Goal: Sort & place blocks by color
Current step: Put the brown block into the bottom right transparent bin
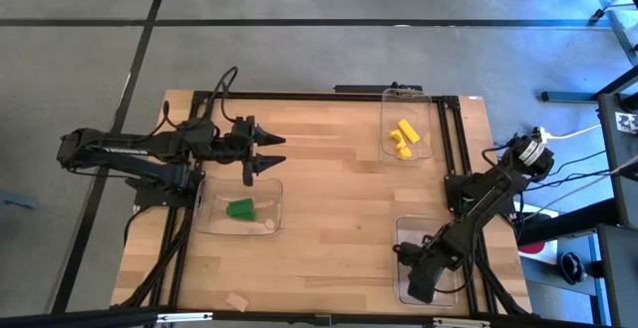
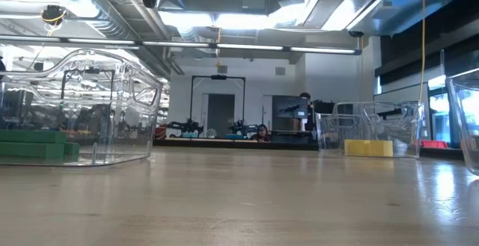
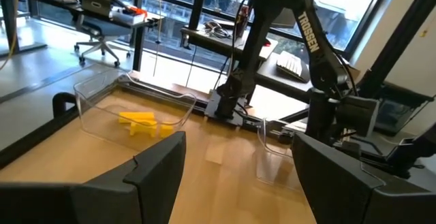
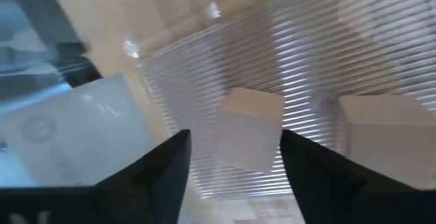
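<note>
Wooden table [image 1: 339, 208] carries 3 clear trays. Green blocks [image 1: 240, 208] lie in the left tray [image 1: 271, 226], yellow blocks [image 1: 403, 137] in the far tray [image 1: 427, 119]. Right gripper [image 4: 231, 157] hangs over the near-right tray [image 1: 403, 230], fingers spread, tan block [image 4: 248, 129] loose between them. Left gripper [image 1: 267, 154] hovers wide, holding nothing.

Ceiling strip lights [image 2: 247, 18] are blowing out overhead in the low view. Glare is streaking the ribbed tray floor [image 4: 286, 54] in the right wrist view; the tan block [image 4: 248, 129] there is reading soft. Table [image 1: 329, 208] is showing evenly lit, with faint shadows.
</note>
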